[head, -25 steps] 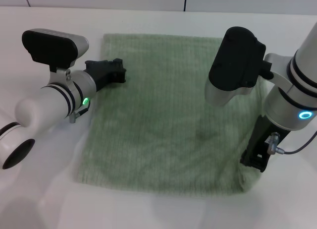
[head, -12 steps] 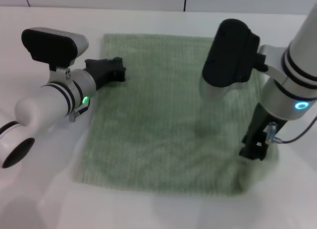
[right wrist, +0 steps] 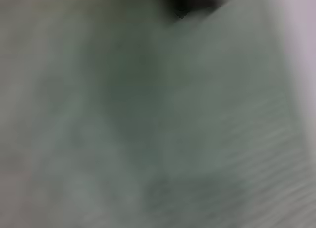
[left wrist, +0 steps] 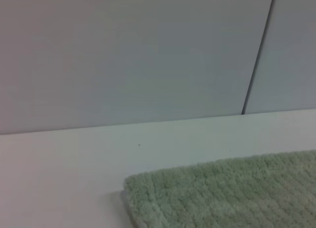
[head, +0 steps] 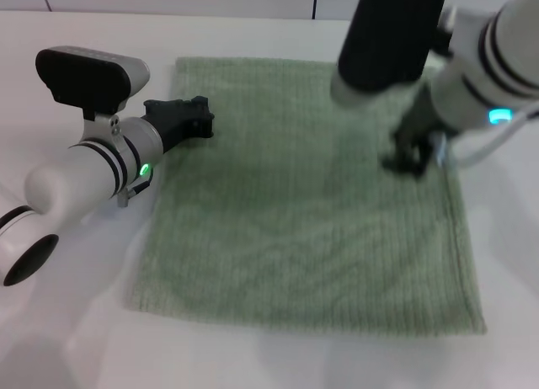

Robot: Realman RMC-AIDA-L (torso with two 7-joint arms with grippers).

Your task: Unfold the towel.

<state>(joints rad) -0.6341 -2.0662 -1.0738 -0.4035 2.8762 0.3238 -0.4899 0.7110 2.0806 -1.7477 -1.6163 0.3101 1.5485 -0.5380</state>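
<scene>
1. Head view puts your right gripper [head: 413, 157] above the far right part of the towel [head: 295, 204], just inside its right hem. You cannot tell how far its fingers are parted; nothing appears to hang from them.
2. Your left gripper [head: 187, 119] sits at the towel's left hem near the far left corner, low to the cloth. Its fingers look close together, but whether they pinch the hem cannot be told.
3. The towel lies spread in one flat, roughly square layer, with all four hems showing and no fold visible. By that look, the unfolding is essentially done.
4. The relation that matters: cloth lies directly beneath and nearward of the right gripper, and rightward of the left one. With no long axis to speak of, each arm is nearest its own side's hem.
5. The white table [head: 76, 338] shows bare around the towel. Beyond it, the left wrist view shows a pale panelled wall [left wrist: 123, 55] with a dark seam, close behind the far edge.
</scene>
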